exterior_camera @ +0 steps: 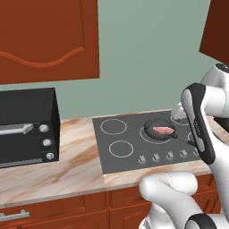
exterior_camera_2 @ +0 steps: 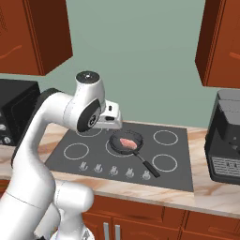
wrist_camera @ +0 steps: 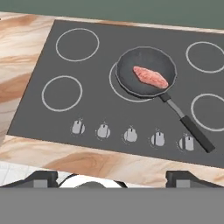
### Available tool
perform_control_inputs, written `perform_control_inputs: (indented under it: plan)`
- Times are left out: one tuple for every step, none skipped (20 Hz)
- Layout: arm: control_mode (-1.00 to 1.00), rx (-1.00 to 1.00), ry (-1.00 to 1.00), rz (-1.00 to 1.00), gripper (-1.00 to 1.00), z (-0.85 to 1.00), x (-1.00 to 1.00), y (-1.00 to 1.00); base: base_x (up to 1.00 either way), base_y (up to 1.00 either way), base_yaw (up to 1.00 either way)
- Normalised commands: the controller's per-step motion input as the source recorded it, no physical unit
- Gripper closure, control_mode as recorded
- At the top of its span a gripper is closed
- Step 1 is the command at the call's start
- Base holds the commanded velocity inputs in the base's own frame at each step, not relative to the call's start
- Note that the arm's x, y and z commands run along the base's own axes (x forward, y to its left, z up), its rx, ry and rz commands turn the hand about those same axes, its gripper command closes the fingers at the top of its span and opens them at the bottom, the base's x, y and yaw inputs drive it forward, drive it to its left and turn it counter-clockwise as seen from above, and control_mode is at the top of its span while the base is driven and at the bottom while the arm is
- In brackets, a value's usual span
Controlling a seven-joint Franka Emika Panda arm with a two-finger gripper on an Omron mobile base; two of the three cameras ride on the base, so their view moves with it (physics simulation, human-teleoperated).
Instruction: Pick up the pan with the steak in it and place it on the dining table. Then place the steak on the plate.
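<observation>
Sitting on stove: the pan [wrist_camera: 146,71] rests on the centre burner ring of the dark stove [wrist_camera: 87,113], on the marbled counter [exterior_camera: 53,170].
Steak [wrist_camera: 150,77]: lies flat inside the pan, pinkish-red.
Handle [wrist_camera: 188,126]: thin and straight — slants toward the row of knobs [wrist_camera: 130,134] at the stove's front edge.
Jaws [wrist_camera: 112,178]: spread wide, nothing between them, hanging above the counter's front edge, well apart from the pan.
Left: black toaster oven [exterior_camera: 27,126].
Right: black appliance [exterior_camera_2: 226,140] — beside the stove.
Above: red-brown cabinets [exterior_camera: 49,40].
</observation>
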Motion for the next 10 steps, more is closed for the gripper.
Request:
perform_control_inputs:
  plan:
    - [-1.00, 0.00, -0.08, 0.05, -1.00, -0.17, -0.55, -0.79, 0.00, 0.00, 0.00]
    - [-1.00, 0.00, -0.06, 0.05, -1.00, -0.20, -0.43, -0.80, 0.00, 0.00, 0.00]
    - [-1.00, 0.00, -0.03, 0.04, -1.00, -0.22, -0.31, -0.80, 0.00, 0.00, 0.00]
    - [-1.00, 0.00, -0.01, 0.03, -1.00, -0.24, -0.23, -0.76, 0.00, 0.00, 0.00]
    - [-1.00, 0.00, 0.00, 0.02, -1.00, -0.26, -0.13, -0.70, 0.00, 0.00, 0.00]
    - [-1.00, 0.00, 0.00, 0.00, -1.00, -0.28, -0.04, -0.68, 0.00, 0.00, 0.00]
    - [-1.00, 0.00, 0.00, 0.00, -1.00, -0.30, 0.00, -0.70, 0.00, 0.00, 0.00]
    - [-1.00, 0.00, 0.00, 0.00, -1.00, -0.30, 0.00, -0.70, 0.00, 0.00, 0.00]
    - [-1.00, 0.00, 0.01, 0.00, -1.00, -0.31, 0.02, -0.72, 0.00, 0.00, 0.00]
    - [-1.00, 0.00, 0.02, 0.00, -1.00, -0.31, 0.08, -0.71, 0.00, 0.00, 0.00]
